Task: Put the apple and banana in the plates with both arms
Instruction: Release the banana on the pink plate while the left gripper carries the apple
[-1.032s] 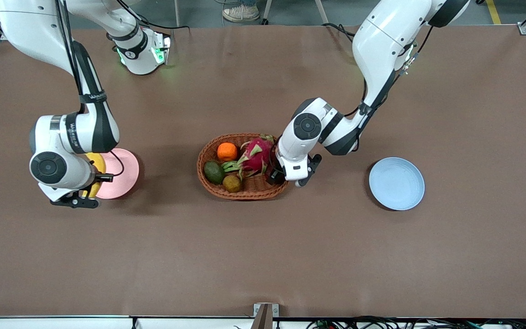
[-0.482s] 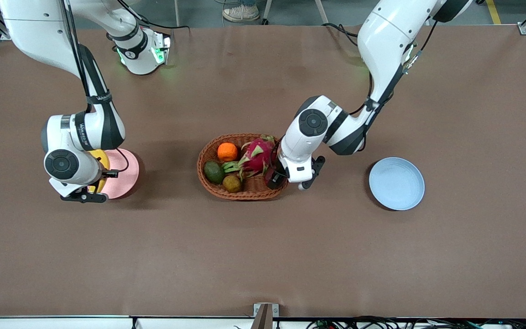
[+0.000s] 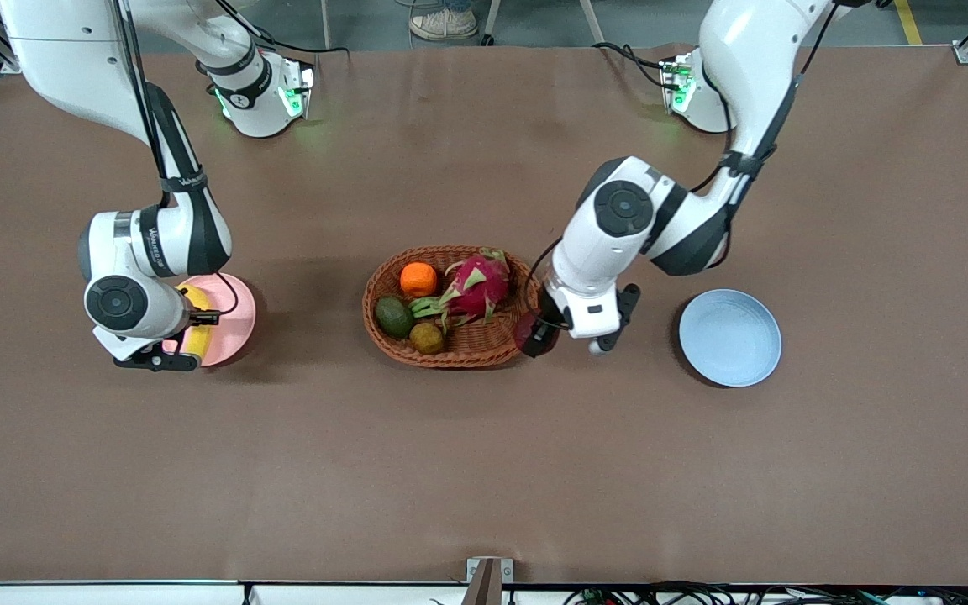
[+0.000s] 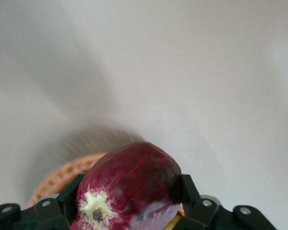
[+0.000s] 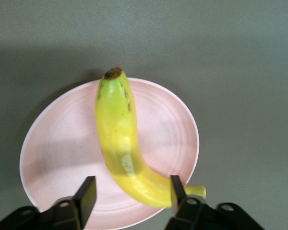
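Observation:
The yellow banana lies on the pink plate, also seen in the front view as banana on plate. My right gripper hangs open just above the banana's stem end, one finger well apart from it; in the front view the gripper is over the plate. My left gripper is shut on the dark red apple. In the front view that gripper holds the apple over the basket's rim at the end toward the blue plate, which holds nothing.
The brown wicker basket at mid-table holds an orange, a pink dragon fruit, a green avocado and a small brown fruit. The basket's rim also shows in the left wrist view.
My left arm has carried the apple from inside the basket out over its rim toward the blue plate. My right gripper has shifted a little, and more of the banana shows on the pink plate.

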You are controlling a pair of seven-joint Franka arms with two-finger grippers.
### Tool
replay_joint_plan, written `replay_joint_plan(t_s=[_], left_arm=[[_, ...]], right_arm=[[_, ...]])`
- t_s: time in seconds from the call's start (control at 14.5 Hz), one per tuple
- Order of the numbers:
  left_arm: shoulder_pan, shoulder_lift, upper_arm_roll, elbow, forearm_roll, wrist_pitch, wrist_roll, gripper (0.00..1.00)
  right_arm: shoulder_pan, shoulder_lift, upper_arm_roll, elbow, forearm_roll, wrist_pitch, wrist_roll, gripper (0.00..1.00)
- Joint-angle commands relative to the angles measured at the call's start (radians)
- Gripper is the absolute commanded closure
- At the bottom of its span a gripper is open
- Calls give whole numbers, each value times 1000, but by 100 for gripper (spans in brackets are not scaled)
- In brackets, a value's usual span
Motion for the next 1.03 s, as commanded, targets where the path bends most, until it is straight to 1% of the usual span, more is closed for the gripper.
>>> replay_joint_plan(t_s=[0.0,0.07,0.14,0.28,0.34,0.41,0.48,0.55,0.62,0.69,0.76,0.83,0.96], left_arm=[[83,-56,-4,-24,19,-120,133,71],[112,-66,-4,-26,20,-174,183,71],[141,-76,-4,-27,18,-236,232,71],[207,-85,-4,-38,20,-323,285,71],[241,-89,-2,-55,20,-331,291,71],[279,-102,-2,-84,23,-331,311,70],[320,-106,-4,-113,48,-329,349,70],[357,-106,-5,-145,96,-319,365,70],[385,-100,-7,-174,127,-300,369,70],[402,-90,-7,-202,144,-261,369,70],[405,-73,-5,-216,144,-233,369,70],[414,-54,-5,-217,144,-220,369,70],[422,-27,-2,-217,164,-207,369,70]], right_arm=[[-5,-50,8,0,-10,-37,24,0],[-5,-67,8,25,-10,-65,24,0],[-6,-79,7,78,-10,-120,24,0],[-8,-87,5,218,-13,-272,-2,0],[-8,-81,5,323,-15,-379,-22,0],[-10,-78,7,412,-10,-453,-25,0],[-6,-78,10,482,-7,-496,-27,0],[-3,-84,13,525,3,-505,-27,0],[-3,-89,15,551,32,-509,-25,0],[-8,-102,10,579,84,-519,-30,0],[-20,-127,2,599,150,-536,-30,0],[-49,-141,4,603,195,-544,-34,0],[-89,-168,4,603,215,-544,-95,0]])
